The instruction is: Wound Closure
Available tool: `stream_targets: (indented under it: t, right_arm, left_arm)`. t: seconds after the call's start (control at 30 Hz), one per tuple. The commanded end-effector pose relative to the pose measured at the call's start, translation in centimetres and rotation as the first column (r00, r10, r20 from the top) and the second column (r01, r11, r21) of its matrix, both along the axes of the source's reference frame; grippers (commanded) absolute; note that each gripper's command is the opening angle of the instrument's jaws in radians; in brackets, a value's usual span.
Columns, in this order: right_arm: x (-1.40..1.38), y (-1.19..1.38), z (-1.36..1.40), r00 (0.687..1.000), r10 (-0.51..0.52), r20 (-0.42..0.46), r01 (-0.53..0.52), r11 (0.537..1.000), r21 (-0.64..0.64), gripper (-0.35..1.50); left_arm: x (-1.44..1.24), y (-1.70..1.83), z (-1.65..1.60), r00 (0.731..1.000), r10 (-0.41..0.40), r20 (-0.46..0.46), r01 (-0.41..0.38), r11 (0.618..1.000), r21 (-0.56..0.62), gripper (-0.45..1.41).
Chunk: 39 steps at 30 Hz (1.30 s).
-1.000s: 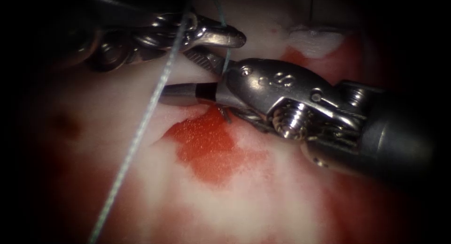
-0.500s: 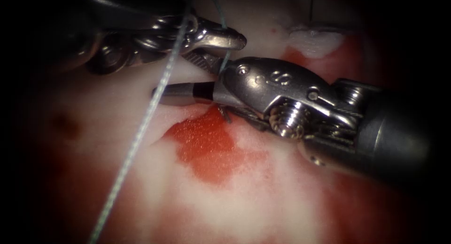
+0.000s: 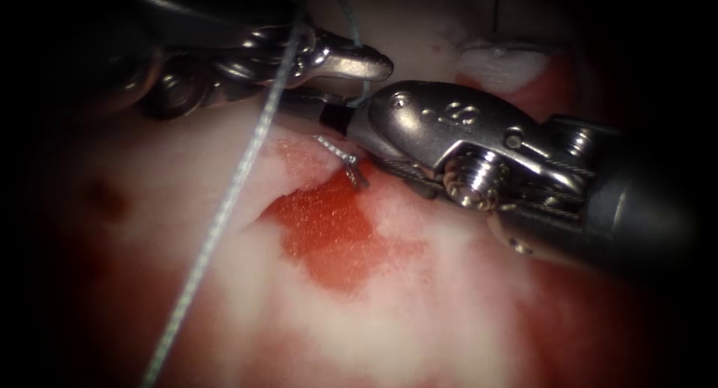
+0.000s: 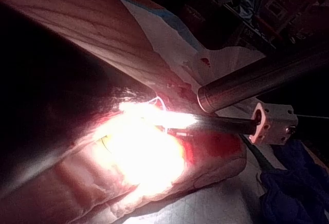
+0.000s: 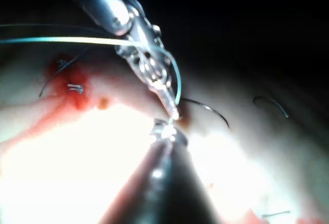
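My left tool (image 3: 370,63) comes in from the upper left, its jaws shut on the thin teal thread (image 3: 364,85). That strand drops from its tip straight into the right tool (image 3: 303,104), whose jaws are shut on it just below the left tool. In the right wrist view the left tool (image 5: 172,108) and right tool (image 5: 164,131) meet tip to tip over the tissue (image 5: 103,147), the thread (image 5: 177,80) curving to the left tip. A short stitch stub (image 3: 340,158) stands on the tissue (image 3: 299,313) under the right jaws.
A long braided thread (image 3: 224,201) runs from the top down to the lower left, crossing in front of both tools. Red fluid (image 3: 329,231) pools below the stub. Dark cut strands (image 5: 208,110) lie on the tissue. A pale lump (image 3: 501,63) sits at the back right.
The right tool's jaws, wide open a second ago around the thin strand, have closed on it. The tool rose slightly toward the left tool, uncovering the stitch stub. The left tool held still.
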State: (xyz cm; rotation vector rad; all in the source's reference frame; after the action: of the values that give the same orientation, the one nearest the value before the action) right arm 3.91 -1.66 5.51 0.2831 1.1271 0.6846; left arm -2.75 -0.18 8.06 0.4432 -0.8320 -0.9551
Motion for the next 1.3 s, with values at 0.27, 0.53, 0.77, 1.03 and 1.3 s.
stream_targets:
  t: [0.27, 0.53, 0.77, 1.03, 1.3]
  right_arm:
    - [-0.37, 0.20, -0.13, 0.998, 0.057, 0.028, -0.056, 0.998, -0.027, -0.35]
    - [-0.72, 0.21, -0.18, 0.996, 0.078, 0.036, -0.077, 0.997, -0.027, 0.27]
    - [-0.67, 0.14, -0.21, 0.990, 0.123, 0.064, -0.121, 0.992, -0.043, 0.74]
    - [-0.69, 0.12, -0.27, 0.989, 0.142, 0.030, -0.140, 0.988, -0.059, 0.81]
    - [-0.69, 0.13, -0.22, 0.989, 0.141, 0.036, -0.138, 0.987, -0.082, 0.94]
  left_arm:
    - [0.62, 0.06, 0.03, 0.991, 0.054, -0.122, -0.058, 0.998, -0.024, -0.45]
    - [0.98, -0.15, 0.27, 0.862, 0.402, -0.309, -0.474, 0.856, -0.208, 1.32]
    - [1.00, -0.24, 0.14, 0.745, 0.554, -0.372, -0.659, 0.698, -0.281, 1.23]
    - [0.78, -0.22, 0.14, 0.875, 0.467, -0.130, -0.478, 0.786, -0.392, 1.20]
    - [0.65, -0.15, -0.03, 0.897, 0.436, -0.066, -0.425, 0.814, -0.396, 1.22]
